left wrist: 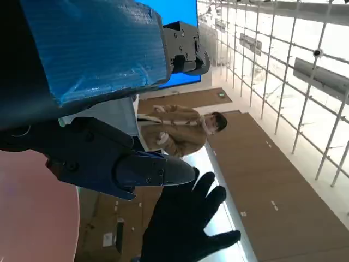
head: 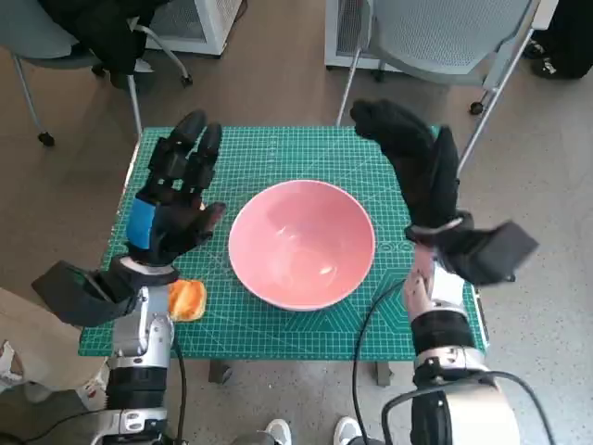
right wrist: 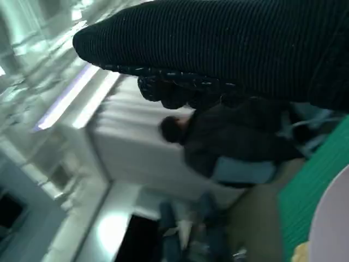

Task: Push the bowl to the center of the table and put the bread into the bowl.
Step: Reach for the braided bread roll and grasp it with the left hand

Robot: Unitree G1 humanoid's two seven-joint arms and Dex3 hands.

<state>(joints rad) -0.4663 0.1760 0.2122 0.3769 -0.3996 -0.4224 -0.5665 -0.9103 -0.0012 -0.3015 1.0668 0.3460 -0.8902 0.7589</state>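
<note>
A pink bowl (head: 302, 243) sits near the middle of the green mat (head: 278, 153); its rim also shows in the left wrist view (left wrist: 32, 213) and the right wrist view (right wrist: 330, 224). The bread (head: 186, 299) lies on the mat near the front left corner, partly under my left forearm. My left hand (head: 176, 199) is raised left of the bowl with fingers spread, holding nothing. My gloved right hand (head: 417, 162) is raised right of the bowl, fingers extended, empty. The glove (left wrist: 185, 229) appears in the left wrist view too.
Grey chairs (head: 445, 37) stand behind the table, and a person in a brown coat (left wrist: 177, 131) sits across the room. Another dark-clad person (right wrist: 229, 139) shows in the right wrist view. Feet (head: 278, 431) are near the table's front edge.
</note>
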